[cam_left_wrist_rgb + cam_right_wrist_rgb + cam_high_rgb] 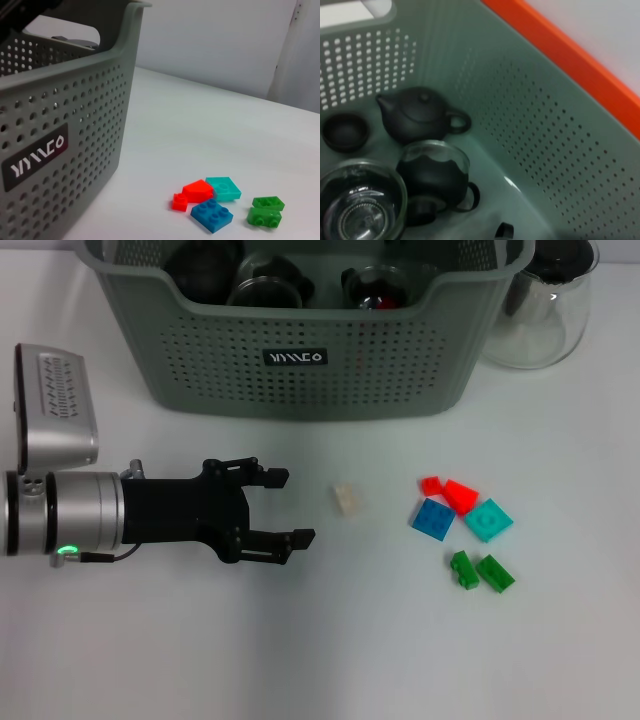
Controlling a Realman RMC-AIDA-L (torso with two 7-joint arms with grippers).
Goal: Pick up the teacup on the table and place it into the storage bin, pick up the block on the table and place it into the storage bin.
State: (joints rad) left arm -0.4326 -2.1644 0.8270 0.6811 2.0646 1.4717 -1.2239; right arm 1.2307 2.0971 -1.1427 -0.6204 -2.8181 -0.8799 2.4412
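The small pale block (346,499) lay on the white table (300,660), alone, between the front wall of the storage bin (300,360) and the cluster of coloured bricks off to its right. No teacup showed on the table; the right wrist view looked down into the bin at a small dark cup (345,132) beside a black teapot (415,117), a glass-and-black pitcher (437,175) and a clear glass bowl (360,205), so I judged the teacup part finished and the block part in hand.

Your left gripper (285,507) lay low over the table just to the left of the pale block, fingers spread wide and empty, the gap facing the block. That pose suited a sideways approach: one straight push would bring the block between the fingers.

The red bricks (450,492), blue brick (432,519), teal brick (488,520) and two green bricks (480,571) sat well apart from the pale one, so they should not have crowded the grasp. The block was small and light; a finger nudging it first could have slid it away.

Your right gripper did not show; going by its camera, that arm hung above the bin's interior. I could not tell its finger state. A clear glass pot (545,310) stood beside the bin's right end.
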